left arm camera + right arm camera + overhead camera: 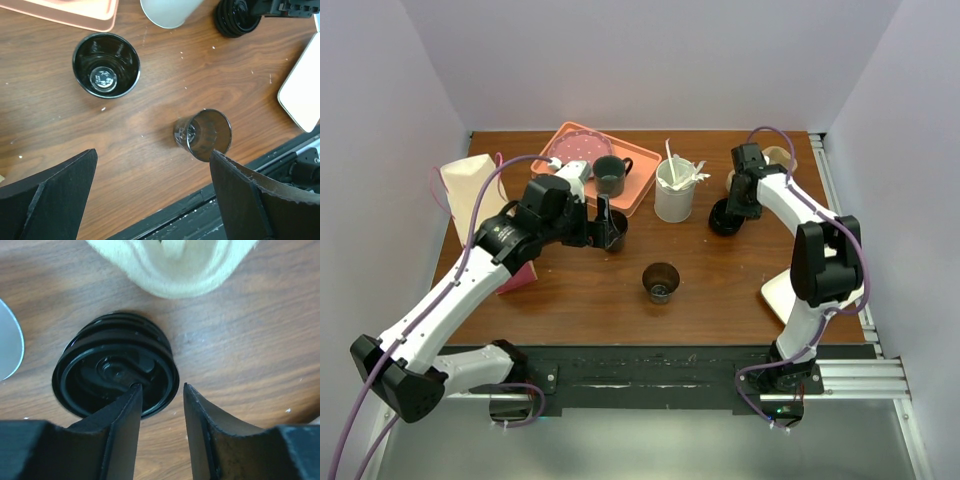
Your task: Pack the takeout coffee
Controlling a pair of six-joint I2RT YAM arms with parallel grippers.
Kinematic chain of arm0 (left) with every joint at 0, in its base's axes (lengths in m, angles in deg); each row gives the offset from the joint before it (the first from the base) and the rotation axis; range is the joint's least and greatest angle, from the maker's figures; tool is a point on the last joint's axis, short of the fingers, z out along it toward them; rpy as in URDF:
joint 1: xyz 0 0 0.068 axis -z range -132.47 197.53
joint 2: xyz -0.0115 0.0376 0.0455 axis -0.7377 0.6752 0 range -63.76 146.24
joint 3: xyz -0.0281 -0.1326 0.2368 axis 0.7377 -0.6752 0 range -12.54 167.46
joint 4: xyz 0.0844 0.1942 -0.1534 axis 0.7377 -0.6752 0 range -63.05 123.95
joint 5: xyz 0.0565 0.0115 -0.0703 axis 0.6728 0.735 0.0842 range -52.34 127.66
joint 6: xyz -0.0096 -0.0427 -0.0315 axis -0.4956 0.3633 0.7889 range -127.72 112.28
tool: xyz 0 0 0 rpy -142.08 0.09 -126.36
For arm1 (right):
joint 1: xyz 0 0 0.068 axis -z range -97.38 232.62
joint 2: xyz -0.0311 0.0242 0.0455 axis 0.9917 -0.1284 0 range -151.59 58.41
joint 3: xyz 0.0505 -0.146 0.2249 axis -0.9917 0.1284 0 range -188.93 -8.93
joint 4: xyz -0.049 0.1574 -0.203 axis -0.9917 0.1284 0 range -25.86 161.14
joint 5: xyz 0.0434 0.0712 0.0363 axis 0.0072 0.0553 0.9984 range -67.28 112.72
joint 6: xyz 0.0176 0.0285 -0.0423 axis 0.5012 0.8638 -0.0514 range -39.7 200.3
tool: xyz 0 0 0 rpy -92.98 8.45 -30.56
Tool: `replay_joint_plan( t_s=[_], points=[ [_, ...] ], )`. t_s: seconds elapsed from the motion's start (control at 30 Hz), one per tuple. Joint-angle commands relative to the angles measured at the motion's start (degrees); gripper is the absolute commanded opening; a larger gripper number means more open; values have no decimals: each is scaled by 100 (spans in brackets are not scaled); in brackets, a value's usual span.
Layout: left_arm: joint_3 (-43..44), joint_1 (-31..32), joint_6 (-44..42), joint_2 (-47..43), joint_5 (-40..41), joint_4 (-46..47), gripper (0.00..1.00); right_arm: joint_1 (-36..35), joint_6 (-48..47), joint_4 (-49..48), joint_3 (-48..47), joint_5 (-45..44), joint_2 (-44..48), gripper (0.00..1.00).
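Fingers of the right gripper (161, 387) stood narrowly apart astride the rim of the black lid (116, 371), one tip on its top and the other outside. They had not gripped it yet. The lid lay on the wooden table (570, 300), near a white container (673, 195). The left gripper (154, 154) hung wide open and empty, near a plain black cup (106, 65). The takeout cup (202, 135) stood lidless near the table's middle, apart from both grippers.

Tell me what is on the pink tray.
A dark mug stands on the tray. The left arm covers the tray's near left part, so anything there cannot be seen.
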Motion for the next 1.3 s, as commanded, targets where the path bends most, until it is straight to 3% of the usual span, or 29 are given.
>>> replay_joint_plan(
  t_s=[0.0, 0.5, 1.03, 1.27],
  points=[
    [281, 21, -177, 66, 227, 4, 100, 164, -474, -239, -303, 212, 0, 40],
    [378, 21, -142, 242, -54, 39, 100, 314, -844, -442, -347, 555, -228, 33],
    [422, 12, -168, 339, -195, 118, 100, 358, -1142, -468, -286, 696, -237, 14],
    [562, 21, -142, 330, -204, 83, 99, 358, -1266, -135, -321, 819, 192, 9]
  ],
)
